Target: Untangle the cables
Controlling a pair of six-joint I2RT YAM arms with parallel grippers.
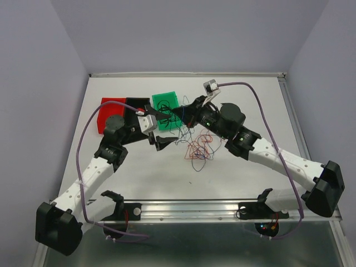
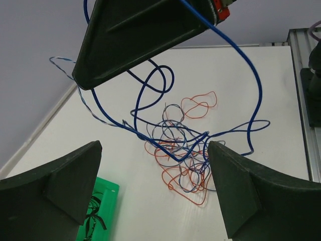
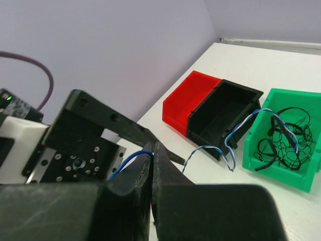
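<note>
The cables lie as a loose tangle of red and blue wires [image 1: 199,147] on the white table, seen closer in the left wrist view [image 2: 180,155]. My right gripper [image 3: 153,150] is shut on a blue cable [image 3: 128,159], holding it lifted above the table. That blue cable [image 2: 220,35] runs from the right gripper [image 1: 173,114] down into the tangle. A twisted blue-white cable [image 3: 235,133] trails toward the bins. My left gripper [image 2: 153,170] stands wide open well above the table with nothing between its fingers, close under the right gripper [image 2: 135,35].
Three bins stand at the back: red [image 1: 108,114], black [image 1: 136,103] and green [image 1: 173,95]. The green bin [image 3: 281,175] holds black cables [image 3: 286,138]. A metal rail [image 1: 189,208] runs along the near edge. Grey walls enclose the table.
</note>
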